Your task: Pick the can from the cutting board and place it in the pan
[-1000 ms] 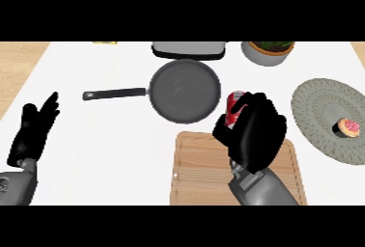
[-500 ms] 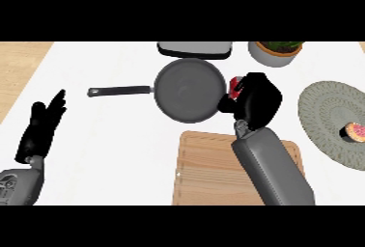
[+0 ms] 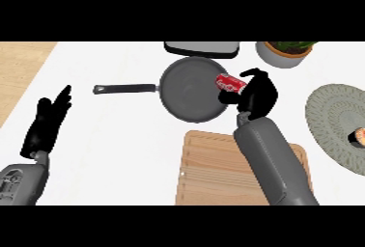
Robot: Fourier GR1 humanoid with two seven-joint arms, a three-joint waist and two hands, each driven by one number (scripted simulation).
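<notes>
Half the job looks done: the right hand (image 3: 257,94), fingers opening off the can (image 3: 230,83), is releasing it over the pan (image 3: 191,89) rim, off the cutting board (image 3: 214,169).

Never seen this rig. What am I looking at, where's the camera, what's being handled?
It is a humanoid robot at a kitchen counter, seen from its head camera looking steeply down, so only its grey forearms and black hands show, coming in from the lower edge. The right robot hand is opening beside a red can at the right rim of the pan, whose handle points left. The left robot hand rests open at the left, fingers up. Below the pan lies a wooden cutting board. To the right is a grey plate with a small item at its edge. At the top are a potted plant and a dark container.
</notes>
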